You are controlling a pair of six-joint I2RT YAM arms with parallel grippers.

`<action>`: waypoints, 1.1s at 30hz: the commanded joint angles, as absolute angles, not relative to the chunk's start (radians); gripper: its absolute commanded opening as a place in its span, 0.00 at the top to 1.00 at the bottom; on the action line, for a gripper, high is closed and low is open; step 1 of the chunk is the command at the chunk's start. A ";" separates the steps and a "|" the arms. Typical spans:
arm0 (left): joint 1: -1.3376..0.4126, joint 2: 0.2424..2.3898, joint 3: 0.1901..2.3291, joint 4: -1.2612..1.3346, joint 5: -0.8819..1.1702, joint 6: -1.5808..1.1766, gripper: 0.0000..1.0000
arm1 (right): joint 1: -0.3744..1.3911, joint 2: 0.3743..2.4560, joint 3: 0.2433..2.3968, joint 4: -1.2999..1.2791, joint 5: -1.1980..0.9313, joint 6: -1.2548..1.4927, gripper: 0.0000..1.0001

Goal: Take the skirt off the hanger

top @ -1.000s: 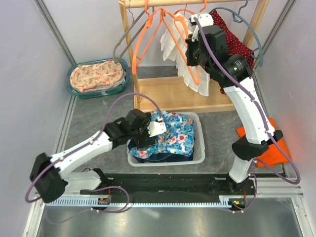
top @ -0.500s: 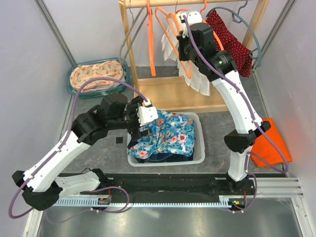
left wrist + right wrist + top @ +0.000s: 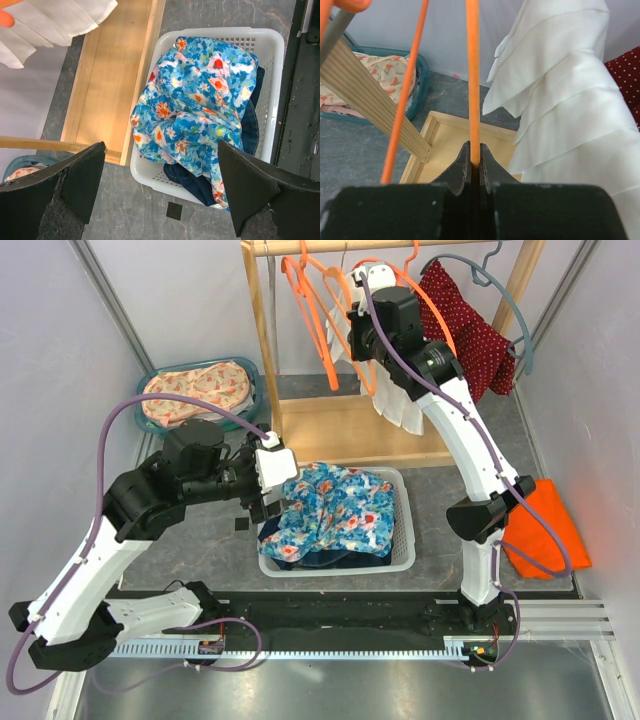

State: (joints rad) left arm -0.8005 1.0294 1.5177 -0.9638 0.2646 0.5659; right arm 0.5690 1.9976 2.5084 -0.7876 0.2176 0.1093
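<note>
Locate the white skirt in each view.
Top external: skirt, upper centre.
Left wrist: skirt in the top-left corner.
Right wrist: skirt fills the right half, right of the hanger.
Shared landmark: wooden base, below the skirt in all three.

Each arm, the left arm (image 3: 90,570) and the right arm (image 3: 470,455), has glossy white shells on its long links and matte black housings at the joints. A loose lilac cable (image 3: 150,401) trails back from behind the pincer. A small white camera block (image 3: 275,466) sits just behind it. The left pincer (image 3: 161,145) has broad, grainy black wedge fingers. The right pincer (image 3: 474,162) has slim, tapered black ones.
</note>
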 commanded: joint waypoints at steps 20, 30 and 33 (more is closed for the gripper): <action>-0.787 1.063 1.569 -0.943 0.267 0.532 0.00 | 0.536 1.738 2.378 -0.747 0.351 0.084 0.35; -0.779 1.052 1.555 -0.948 0.276 0.529 0.00 | 0.370 1.697 2.358 -0.729 0.266 0.101 0.36; -0.781 1.049 1.545 -0.948 0.278 0.528 0.00 | 0.354 1.713 2.362 -0.710 0.244 0.107 0.37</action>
State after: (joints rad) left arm -0.7849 1.0615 1.5326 -0.9630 0.2657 0.5644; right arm 0.3706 1.6680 2.3631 -0.7357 0.2993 0.0937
